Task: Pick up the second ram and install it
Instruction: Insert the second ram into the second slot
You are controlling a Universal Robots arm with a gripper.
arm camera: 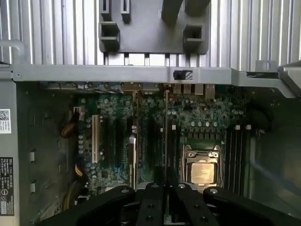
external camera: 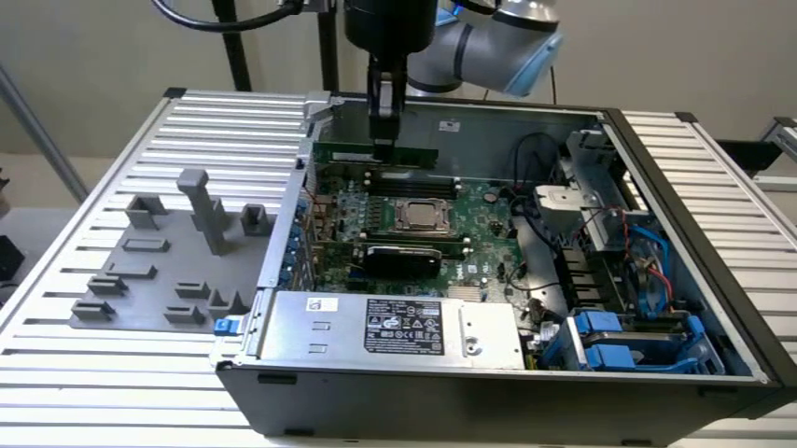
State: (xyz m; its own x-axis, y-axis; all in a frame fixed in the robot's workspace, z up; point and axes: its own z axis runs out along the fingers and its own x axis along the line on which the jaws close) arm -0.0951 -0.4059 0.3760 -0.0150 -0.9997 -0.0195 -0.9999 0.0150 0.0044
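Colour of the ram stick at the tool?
Green; the second ram shows best in the exterior view.

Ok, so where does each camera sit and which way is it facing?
Exterior view: off the arm, raised on the side of the power supply, looking down into the open computer case; the arm and the gripper, holding the second ram, show.
Wrist view: on the wrist, looking down along the gripper into the computer case; its black fingers show, with the second ram edge-on between them.
Shared: the second ram, the processor socket and the grey tray beside the computer case.
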